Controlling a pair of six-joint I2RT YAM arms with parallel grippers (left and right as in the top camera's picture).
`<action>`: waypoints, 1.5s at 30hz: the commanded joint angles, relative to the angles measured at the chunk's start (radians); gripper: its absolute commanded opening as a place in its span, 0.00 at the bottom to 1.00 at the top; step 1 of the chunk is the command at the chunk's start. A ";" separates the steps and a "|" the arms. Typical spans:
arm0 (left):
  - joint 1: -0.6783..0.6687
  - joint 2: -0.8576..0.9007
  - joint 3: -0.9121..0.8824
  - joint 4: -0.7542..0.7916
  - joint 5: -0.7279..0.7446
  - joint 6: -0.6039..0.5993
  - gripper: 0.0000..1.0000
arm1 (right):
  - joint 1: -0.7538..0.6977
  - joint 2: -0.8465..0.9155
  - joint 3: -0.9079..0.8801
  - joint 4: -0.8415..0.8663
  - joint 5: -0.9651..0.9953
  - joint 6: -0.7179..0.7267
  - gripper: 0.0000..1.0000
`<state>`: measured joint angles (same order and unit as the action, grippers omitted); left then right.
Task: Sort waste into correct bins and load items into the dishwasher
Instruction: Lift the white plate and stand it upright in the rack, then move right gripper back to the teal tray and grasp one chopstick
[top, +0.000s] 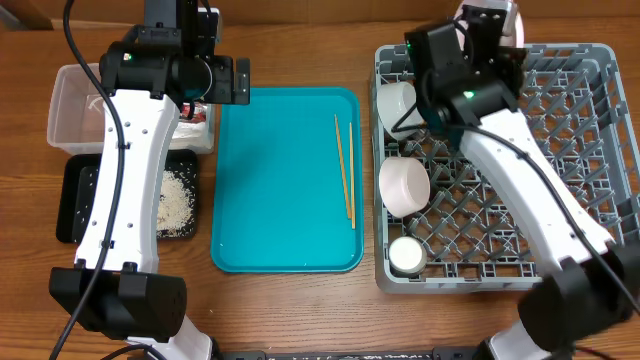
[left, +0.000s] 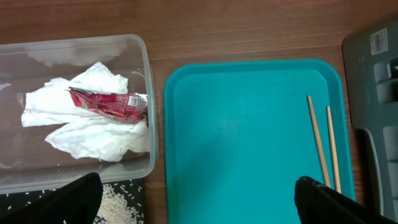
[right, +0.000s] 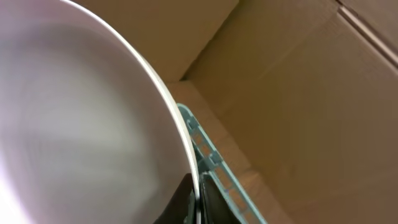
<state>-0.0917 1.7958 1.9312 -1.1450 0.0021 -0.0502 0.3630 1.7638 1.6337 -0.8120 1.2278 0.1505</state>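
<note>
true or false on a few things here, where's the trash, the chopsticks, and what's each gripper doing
1. Both chopsticks lie on the teal tray. True.
2. Loose rice sits in the black tray. True.
3. The red wrapper is in the black tray. False: it lies in the clear tub, on top of the napkins.
4. The left gripper holds a napkin. False: its fingers are spread wide with nothing between them.
5. The right gripper is clamped on the rim of a white plate. True.
</note>
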 joint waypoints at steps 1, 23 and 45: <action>0.000 -0.006 0.022 0.000 -0.013 -0.006 1.00 | -0.023 0.074 0.000 0.018 0.035 -0.076 0.04; 0.000 -0.006 0.022 0.000 -0.013 -0.006 1.00 | -0.031 0.098 0.023 -0.079 -0.317 -0.015 0.66; 0.000 -0.006 0.022 0.000 -0.013 -0.006 1.00 | 0.141 0.130 0.159 -0.173 -1.265 0.301 0.54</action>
<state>-0.0917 1.7958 1.9312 -1.1454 0.0017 -0.0502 0.4564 1.7966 1.8194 -0.9661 -0.0277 0.3290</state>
